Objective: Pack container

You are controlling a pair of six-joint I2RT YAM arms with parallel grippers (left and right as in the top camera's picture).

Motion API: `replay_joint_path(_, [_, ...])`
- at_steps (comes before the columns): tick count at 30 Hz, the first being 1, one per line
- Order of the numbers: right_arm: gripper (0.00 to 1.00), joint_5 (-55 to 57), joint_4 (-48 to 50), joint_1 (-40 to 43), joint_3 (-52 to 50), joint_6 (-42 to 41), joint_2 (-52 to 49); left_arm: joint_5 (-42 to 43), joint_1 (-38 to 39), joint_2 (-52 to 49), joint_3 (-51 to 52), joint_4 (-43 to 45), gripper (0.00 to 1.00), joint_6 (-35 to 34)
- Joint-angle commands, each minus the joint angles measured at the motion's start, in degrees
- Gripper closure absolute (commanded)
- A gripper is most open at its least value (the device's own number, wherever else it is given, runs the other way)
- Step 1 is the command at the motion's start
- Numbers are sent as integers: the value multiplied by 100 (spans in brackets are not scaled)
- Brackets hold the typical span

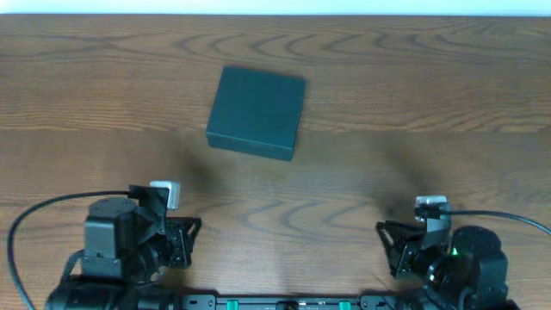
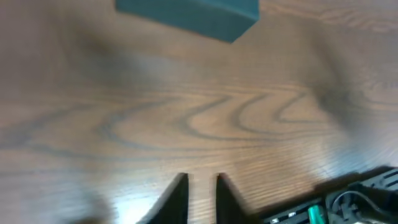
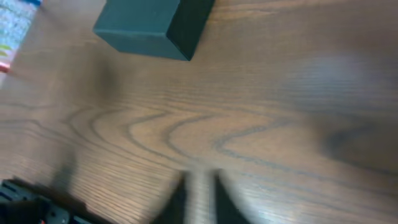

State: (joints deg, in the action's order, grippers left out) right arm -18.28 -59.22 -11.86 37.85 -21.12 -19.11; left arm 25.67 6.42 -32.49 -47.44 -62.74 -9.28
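Container [image 1: 256, 112]: flat, roughly square, dark teal-green, with a plain matte lid, crisp edges and shallow side walls. Lying closed and turned slightly askew on the desk [image 1: 430, 103], toward the far side and a little left of centre, well apart from both arms. Brown wood-grain surface underneath, with broad looping grain lines and a soft sheen.

At the near left, left pincer [image 1: 182, 234] low over the desk edge, pointing in toward the middle, on a blocky black arm with a small white block on top and a thin black cable looping out to the left. From the left wrist view, two dark pointed fingers [image 2: 176, 200] drawn almost together, only a thin slit of desk between them, nothing held. Teal box corner at the top of that view, far ahead of the tips.

At the near right, right pincer [image 1: 392, 247] in a mirrored pose, low and angled inward, on a black arm with a white block and a cable trailing right. From the right wrist view, tips smeared by blur; cannot tell whether apart or together. Box at the upper left there, and the edge of a white printed packet [image 3: 15, 31] at the far left border
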Motion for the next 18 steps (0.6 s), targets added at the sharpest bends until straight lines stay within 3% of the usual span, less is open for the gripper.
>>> replay_joint_path(1, [1,-114,46,17,-286,-647,98,160,-7,31,308,254,17,-728])
replay_joint_path(2, [1,-131,46,15,-376,-870,94,160,-7,17,407,372,5,-964])
replay_joint_path(6, [1,-122,116,17,-667,-2006,94,155,-7,-13,693,756,5,-1797])
replay_joint_path(10, [1,-122,39,17,-787,-2061,90,144,-7,-13,807,710,5,-2745])
replay_joint_path(18, [1,-122,-39,17,-789,-2061,90,83,-7,-13,807,686,5,-2736])
